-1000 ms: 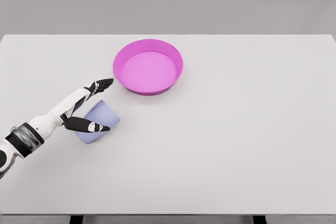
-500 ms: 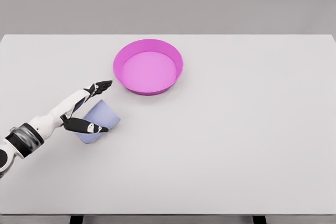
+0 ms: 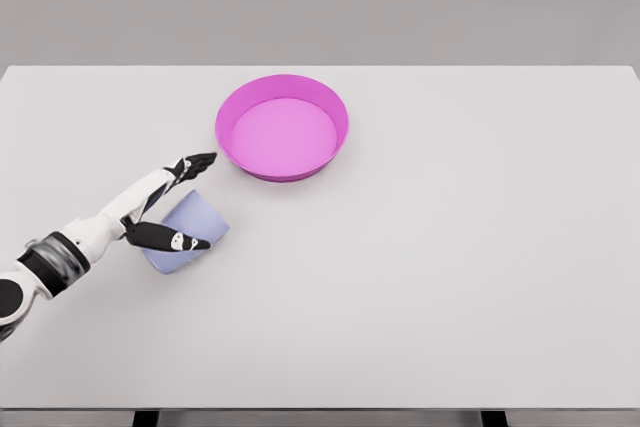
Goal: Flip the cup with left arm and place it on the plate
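A pale lavender cup (image 3: 197, 220) lies on its side on the white table (image 3: 450, 247), left of the middle. My left hand (image 3: 190, 202) is open around it: the black thumb (image 3: 175, 240) lies across the cup's near side, and the fingers (image 3: 195, 161) stretch past its far side towards the plate. I cannot tell whether the hand touches the cup. A magenta plate (image 3: 282, 169) with a raised rim sits beyond the cup, up and to the right, with nothing in it. The right arm is out of view.
The left forearm (image 3: 95, 232) comes in low from the left edge. The table's front edge runs along the bottom of the view.
The left forearm has edged slightly right. The hand has barely shifted at the cup. Cup and plate have not moved.
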